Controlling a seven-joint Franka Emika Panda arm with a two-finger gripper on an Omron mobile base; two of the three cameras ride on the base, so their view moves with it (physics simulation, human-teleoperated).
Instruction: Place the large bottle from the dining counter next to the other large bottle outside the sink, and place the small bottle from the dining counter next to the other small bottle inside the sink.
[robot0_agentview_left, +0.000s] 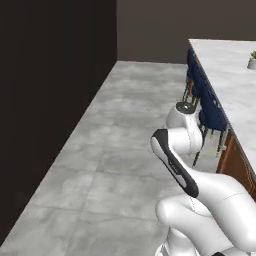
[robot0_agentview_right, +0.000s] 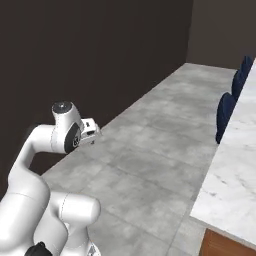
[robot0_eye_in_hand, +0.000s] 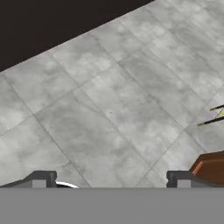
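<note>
From the left, we see our arm folded up beside the long edge of the dining counter (robot0_agentview_left: 235, 85), with blue stools (robot0_agentview_left: 207, 100) tucked under it. From the right we see the same. Looking down our hand, our claw (robot0_eye_in_hand: 109, 179) is spread wide and empty over the grey floor (robot0_eye_in_hand: 109, 100), because we haven't reached the bottles and can't see them.

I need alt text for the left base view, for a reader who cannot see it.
A white robot arm rises from the lower right over a grey tiled floor. A white marble counter with blue stools beside it runs along the right, and a dark wall stands on the left.
</note>
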